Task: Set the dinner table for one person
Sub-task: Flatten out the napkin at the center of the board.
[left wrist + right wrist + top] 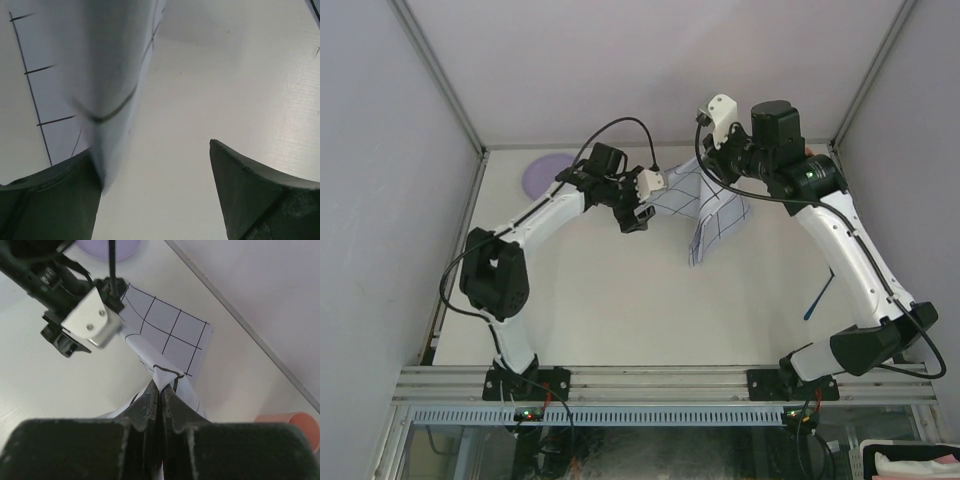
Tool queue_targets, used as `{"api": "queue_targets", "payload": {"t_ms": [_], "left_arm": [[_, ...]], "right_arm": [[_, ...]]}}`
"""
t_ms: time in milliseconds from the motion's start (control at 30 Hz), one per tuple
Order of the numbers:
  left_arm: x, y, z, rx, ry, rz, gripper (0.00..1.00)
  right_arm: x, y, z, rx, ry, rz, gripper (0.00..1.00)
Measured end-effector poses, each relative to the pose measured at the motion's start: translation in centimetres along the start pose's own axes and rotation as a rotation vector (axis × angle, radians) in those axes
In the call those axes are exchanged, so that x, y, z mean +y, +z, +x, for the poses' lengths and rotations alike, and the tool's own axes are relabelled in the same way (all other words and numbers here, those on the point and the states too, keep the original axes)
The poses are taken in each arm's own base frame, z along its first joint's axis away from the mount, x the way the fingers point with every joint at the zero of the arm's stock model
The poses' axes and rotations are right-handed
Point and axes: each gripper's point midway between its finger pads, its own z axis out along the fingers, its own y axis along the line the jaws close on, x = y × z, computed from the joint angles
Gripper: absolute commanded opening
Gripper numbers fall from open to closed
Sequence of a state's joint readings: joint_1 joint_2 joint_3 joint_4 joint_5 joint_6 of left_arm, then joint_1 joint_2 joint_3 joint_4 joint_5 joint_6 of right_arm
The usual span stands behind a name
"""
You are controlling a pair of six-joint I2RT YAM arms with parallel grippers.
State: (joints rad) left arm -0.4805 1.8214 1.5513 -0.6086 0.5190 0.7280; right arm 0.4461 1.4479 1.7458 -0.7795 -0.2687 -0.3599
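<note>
Cloth (712,215), pale with a dark grid, hangs partly lifted over the far side of the table (620,310), which spreads out ahead of both arm bases. The right gripper (160,388) is clenched on a raised fold of it. The left gripper (152,147) hovers close by with its jaws spread wide, grasping nothing, the cloth just beside one finger (50,200). A purple plate (545,175) sits in the far left corner, an orange cup (295,422) near the far edge.

Elbow-bent white-and-black left arm (540,215), reaching toward far centre; dark two-finger left gripper (152,147), jaws wide apart. Arched white-and-black right arm (855,250); right gripper (160,390), jaws pinched tight on pale blue-grey grid-lined cloth (170,325).
</note>
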Motion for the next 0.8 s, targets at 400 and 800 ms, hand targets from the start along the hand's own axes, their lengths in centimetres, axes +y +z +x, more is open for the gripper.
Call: {"api": "queue_targets", "payload": {"t_ms": [400, 800], "left_arm": [[0.0, 4.4, 0.4, 0.084, 0.026, 0.005, 0.03], [0.1, -1.5, -2.0, 0.089, 0.080, -0.122, 0.00]], "right_arm": [[-1.8, -3.5, 0.1, -0.001, -0.002, 0.077, 0.00], [-1.6, -9.3, -1.5, -0.094, -0.017, 0.123, 0.00]]}}
